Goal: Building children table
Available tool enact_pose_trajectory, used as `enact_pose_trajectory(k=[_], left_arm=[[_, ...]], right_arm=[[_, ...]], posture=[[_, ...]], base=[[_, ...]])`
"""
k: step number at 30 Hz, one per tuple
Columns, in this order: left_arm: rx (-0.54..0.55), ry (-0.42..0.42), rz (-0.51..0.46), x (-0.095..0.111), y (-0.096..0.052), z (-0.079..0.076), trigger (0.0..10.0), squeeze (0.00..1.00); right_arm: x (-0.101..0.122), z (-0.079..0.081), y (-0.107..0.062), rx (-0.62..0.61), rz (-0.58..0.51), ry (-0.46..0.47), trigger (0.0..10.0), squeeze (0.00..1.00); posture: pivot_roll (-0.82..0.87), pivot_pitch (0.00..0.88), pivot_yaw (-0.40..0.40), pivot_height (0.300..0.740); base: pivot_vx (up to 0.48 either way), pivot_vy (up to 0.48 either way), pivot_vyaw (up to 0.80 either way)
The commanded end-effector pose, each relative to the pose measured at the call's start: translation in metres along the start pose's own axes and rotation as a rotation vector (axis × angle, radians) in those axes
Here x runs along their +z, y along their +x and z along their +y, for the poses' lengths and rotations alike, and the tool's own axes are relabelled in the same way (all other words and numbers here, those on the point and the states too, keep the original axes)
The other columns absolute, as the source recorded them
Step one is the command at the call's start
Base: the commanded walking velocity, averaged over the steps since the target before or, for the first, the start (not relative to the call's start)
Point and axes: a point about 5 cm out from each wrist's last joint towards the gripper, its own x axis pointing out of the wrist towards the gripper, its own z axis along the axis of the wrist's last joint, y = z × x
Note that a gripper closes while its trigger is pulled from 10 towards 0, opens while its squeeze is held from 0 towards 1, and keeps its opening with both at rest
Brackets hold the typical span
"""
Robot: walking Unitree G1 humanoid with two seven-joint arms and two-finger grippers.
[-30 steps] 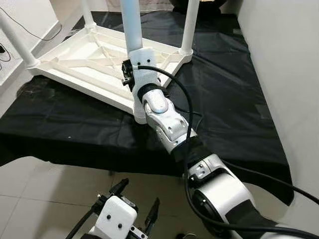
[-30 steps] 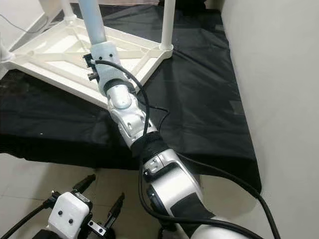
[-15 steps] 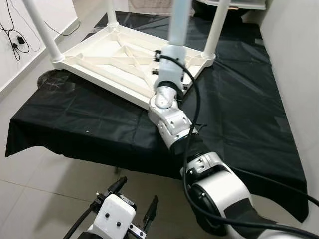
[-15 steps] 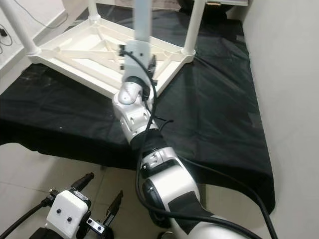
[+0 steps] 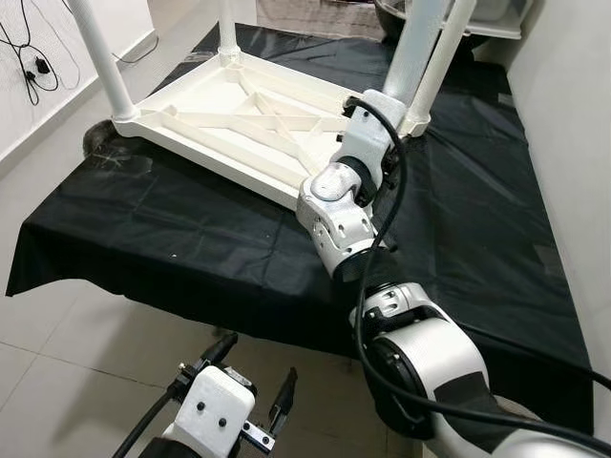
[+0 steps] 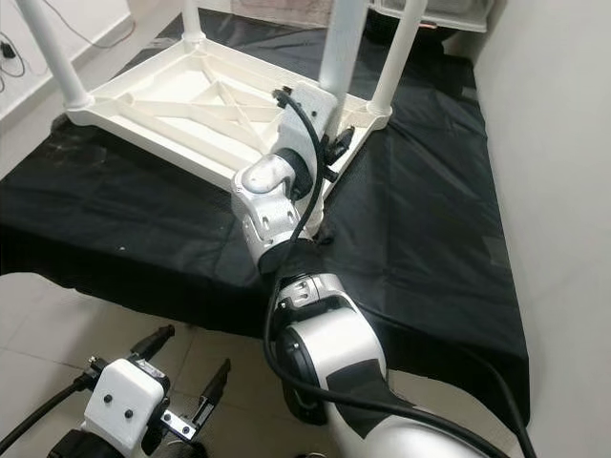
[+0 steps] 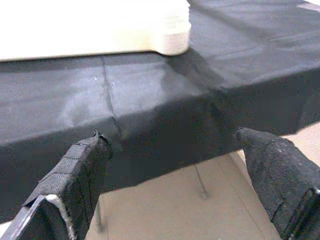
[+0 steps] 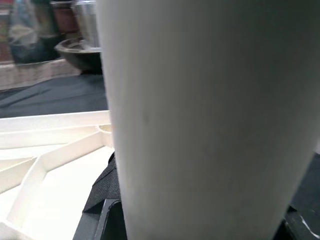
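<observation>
- Head views give me the white table top (image 5: 229,119) lying upside down on the black cloth (image 5: 172,229), three legs standing up from its corners.
- My right gripper (image 6: 329,143) is clamped around the loose white leg (image 5: 412,48), near the corner closest to me.
- Left gripper (image 5: 250,386) hangs at about the height of the cloth-covered top, in front of its near edge, fingers (image 7: 82,172) spread wide, holding nothing.

Black cloth (image 5: 172,229) carries the upturned white table (image 5: 239,119).
</observation>
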Motion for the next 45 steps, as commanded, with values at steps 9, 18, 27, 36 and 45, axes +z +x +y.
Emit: enact_pose_trajectory(k=[9, 18, 27, 36, 45], left_arm=[[0.018, 0.015, -0.012, 0.000, 0.012, 0.004, 10.0, 0.00], [-0.157, -0.031, -0.059, 0.006, 0.025, -0.016, 10.0, 0.00], [-0.408, -0.103, -0.122, 0.020, 0.039, -0.028, 10.0, 0.00], [-0.370, -0.077, -0.105, 0.011, 0.041, -0.028, 10.0, 0.00], [-0.372, -0.047, -0.102, 0.008, 0.045, -0.026, 10.0, 0.00]], right_arm=[[-0.045, -0.086, 0.067, -0.424, 0.167, -0.063, 10.0, 0.00], [-0.044, -0.071, 0.057, -0.370, 0.160, -0.079, 10.0, 0.00], [-0.050, -0.055, 0.041, -0.311, 0.177, -0.097, 10.0, 0.00], [-0.059, -0.075, 0.052, -0.411, 0.249, -0.063, 10.0, 0.00], [-0.047, -0.102, 0.077, -0.507, 0.138, -0.104, 10.0, 0.00]], posture=[[0.12, 0.215, -0.030, 0.734], [0.12, 0.203, -0.024, 0.734], [0.11, 0.171, -0.008, 0.734], [0.11, 0.144, 0.006, 0.734], [0.09, 0.130, 0.022, 0.734]], base=[[0.000, 0.000, 0.00], [0.000, 0.000, 0.00], [0.000, 0.000, 0.00], [0.000, 0.000, 0.00], [0.000, 0.000, 0.00]])
